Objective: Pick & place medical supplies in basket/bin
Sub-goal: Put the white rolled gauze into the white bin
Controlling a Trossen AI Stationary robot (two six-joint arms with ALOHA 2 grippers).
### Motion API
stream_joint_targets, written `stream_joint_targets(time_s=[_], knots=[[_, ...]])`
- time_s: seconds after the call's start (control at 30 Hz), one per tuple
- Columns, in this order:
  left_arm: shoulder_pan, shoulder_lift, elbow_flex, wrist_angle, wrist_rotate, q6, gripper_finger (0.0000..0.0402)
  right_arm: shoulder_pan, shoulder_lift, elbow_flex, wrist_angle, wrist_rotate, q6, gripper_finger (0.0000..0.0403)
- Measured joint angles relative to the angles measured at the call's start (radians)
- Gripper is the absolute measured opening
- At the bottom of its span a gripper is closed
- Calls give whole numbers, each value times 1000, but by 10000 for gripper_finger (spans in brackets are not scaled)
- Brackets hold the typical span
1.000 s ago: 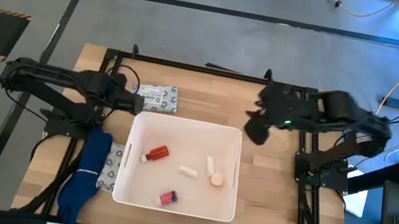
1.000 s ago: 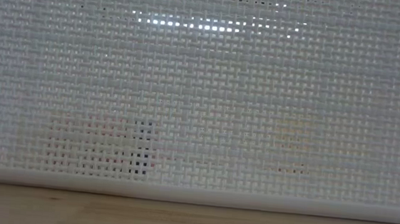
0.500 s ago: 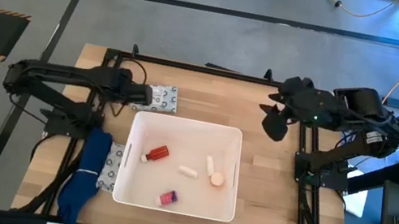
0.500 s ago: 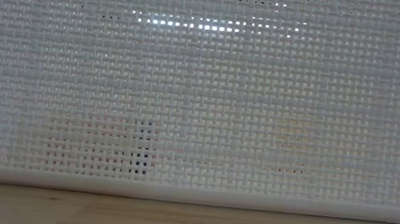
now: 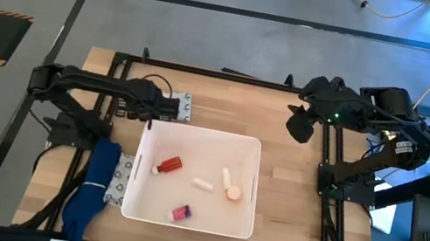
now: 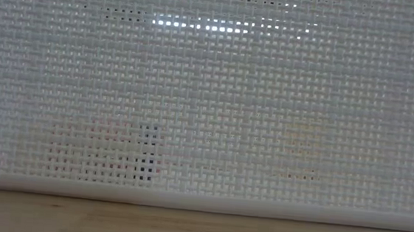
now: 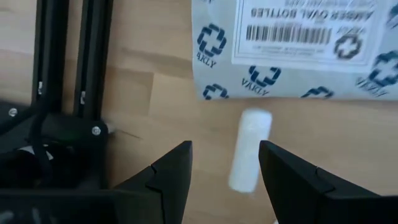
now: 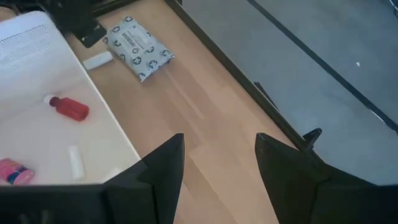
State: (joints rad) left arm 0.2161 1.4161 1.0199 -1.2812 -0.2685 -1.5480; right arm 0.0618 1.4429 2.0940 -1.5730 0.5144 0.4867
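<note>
your low camera sits against the white mesh wall of the bin, with only a strip of the wooden table under it. from above, a blue cloth lies at the near left edge of the table, a patterned packet wedged between it and the bin. inside the bin you have a red bottle, two white tubes and, an orange-capped vial and a pink-capped vial. past the bin's far left corner, your left gripper is partly open, empty, over a white tube lying near a labelled packet. your right gripper hangs apart and empty over the far right. grey floor lies beyond.
</note>
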Motion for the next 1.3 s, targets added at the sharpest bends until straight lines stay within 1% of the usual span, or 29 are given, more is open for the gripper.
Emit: stream_joint_targets(time_s=[0.1,0.3,0.43,0.53,0.6,0.7,0.8,1.03,1.17,1.3], knots=[[0,44,0,14,11,19,181,0,0,0,1,0,-17,199],[2,110,-1,122,34,76,181,0,0,0,2,0,-44,199],[2,144,-10,112,36,77,181,0,0,0,2,-1,-48,199],[3,150,-66,154,64,70,181,0,0,0,2,-2,-49,199],[3,151,-119,212,96,69,181,0,1,0,2,-2,-49,199],[2,148,-182,317,109,68,180,0,0,0,2,-2,-48,199],[3,152,-213,391,108,68,180,-6,1,0,3,-2,-48,199],[46,147,-265,456,103,109,180,-19,1,0,5,-6,-19,199],[56,147,-277,467,99,145,168,-19,1,0,6,-11,-18,199],[59,148,-277,475,85,169,140,-19,1,0,13,-11,-8,199]])
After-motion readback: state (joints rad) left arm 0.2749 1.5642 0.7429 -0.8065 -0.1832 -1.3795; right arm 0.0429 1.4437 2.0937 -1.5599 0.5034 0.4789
